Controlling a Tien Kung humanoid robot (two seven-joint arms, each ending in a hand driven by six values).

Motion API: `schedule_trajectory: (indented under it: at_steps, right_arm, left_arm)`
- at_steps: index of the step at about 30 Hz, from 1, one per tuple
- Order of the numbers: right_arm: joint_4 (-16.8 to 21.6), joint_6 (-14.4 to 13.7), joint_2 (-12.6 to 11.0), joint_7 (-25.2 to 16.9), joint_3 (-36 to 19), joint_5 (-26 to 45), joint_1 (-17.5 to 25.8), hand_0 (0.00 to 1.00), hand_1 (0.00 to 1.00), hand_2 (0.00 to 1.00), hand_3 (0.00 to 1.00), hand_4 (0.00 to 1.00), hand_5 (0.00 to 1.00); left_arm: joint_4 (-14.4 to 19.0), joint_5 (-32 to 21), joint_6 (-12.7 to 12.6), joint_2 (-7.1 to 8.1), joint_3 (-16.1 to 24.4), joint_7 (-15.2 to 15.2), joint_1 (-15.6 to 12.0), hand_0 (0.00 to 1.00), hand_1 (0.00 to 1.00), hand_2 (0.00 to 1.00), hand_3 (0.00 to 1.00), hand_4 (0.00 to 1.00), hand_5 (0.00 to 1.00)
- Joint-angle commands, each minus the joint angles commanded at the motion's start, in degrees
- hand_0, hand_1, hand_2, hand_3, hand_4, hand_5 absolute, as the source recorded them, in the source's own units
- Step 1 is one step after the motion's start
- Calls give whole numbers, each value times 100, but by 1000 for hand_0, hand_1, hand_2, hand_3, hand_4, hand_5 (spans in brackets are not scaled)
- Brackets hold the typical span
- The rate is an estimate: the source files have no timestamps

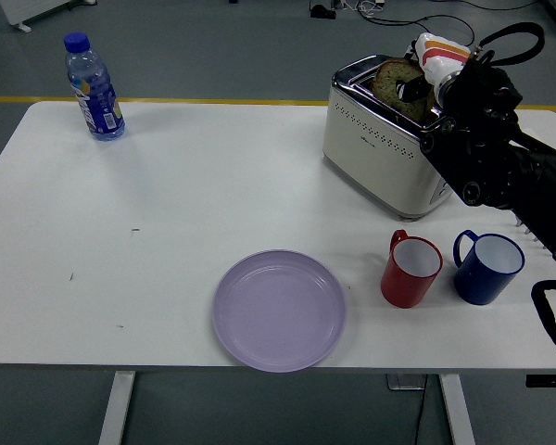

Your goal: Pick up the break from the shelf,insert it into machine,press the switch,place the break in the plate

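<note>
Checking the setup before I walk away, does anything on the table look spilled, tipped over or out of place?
Nothing stands out. The bottle, red mug and blue mug stand upright, the plate lies flat, and the right robot hand holds bread over the toaster.

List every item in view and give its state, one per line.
Toaster: upright, at the table's far right, bread in its slot.
Bread slice: sticking up out of the toaster, held.
Right hand: shut on the bread slice.
Purple plate: empty, near edge.
Red mug: upright, empty.
Blue mug: upright, beside the red mug, contents unclear.
Water bottle: upright, capped, far left.
</note>
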State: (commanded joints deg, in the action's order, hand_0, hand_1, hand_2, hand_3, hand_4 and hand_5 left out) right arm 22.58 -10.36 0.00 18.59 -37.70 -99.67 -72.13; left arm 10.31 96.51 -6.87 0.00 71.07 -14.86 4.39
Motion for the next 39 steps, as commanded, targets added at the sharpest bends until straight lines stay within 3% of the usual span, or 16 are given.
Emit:
schedule_trajectory:
  at_steps: [4, 9, 10, 13, 19, 24, 29, 34, 39]
  right_arm:
    - [110, -76, -55, 3, -35, -134, -19, 208, 240, 336, 428, 638, 2]
    - [452, -546, -322, -31, -100, -279, -25, 208, 240, 336, 428, 638, 2]
    - [543, -709, -388, -56, -125, -343, -21, 184, 205, 306, 408, 563, 2]
    - [681, -955, -493, -86, -166, -383, -15, 184, 205, 306, 408, 563, 2]
    - [1230, -1262, -867, -128, -324, -436, 20, 164, 200, 301, 400, 559, 2]
    - [2042, -1737, -1287, -306, -573, -438, 185, 147, 196, 292, 391, 572, 2]
    - [2896, -2019, -1611, -431, -835, 280, 392, 139, 157, 288, 385, 583, 2]
    - [3827, -2055, -1925, -505, -1071, 1334, 602, 117, 150, 278, 375, 577, 2]
    - [4754, -1907, -2224, -437, -1237, 2454, 798, 117, 150, 278, 375, 577, 2]
  left_arm:
    - [0, -18, -7, 0, -12, 4, 2, 606, 443, 410, 557, 311, 921]
    - [0, -15, 6, 0, -13, -1, 10, 606, 443, 410, 557, 311, 921]
    - [0, -12, 14, 0, -15, -3, 11, 608, 443, 410, 557, 310, 921]
    - [0, -2, 16, 0, -2, -7, 8, 608, 443, 410, 557, 310, 921]
    - [0, 53, 14, 0, 65, -13, -5, 608, 441, 410, 557, 310, 920]
    - [0, 148, 21, 0, 169, -20, -8, 608, 441, 409, 556, 310, 924]
    - [0, 154, 17, 0, 196, -18, -12, 608, 442, 408, 556, 307, 920]
    - [0, 191, 27, 0, 232, -13, -21, 609, 443, 408, 556, 307, 920]
    - [0, 271, 34, 0, 310, -13, -40, 609, 443, 408, 556, 307, 920]
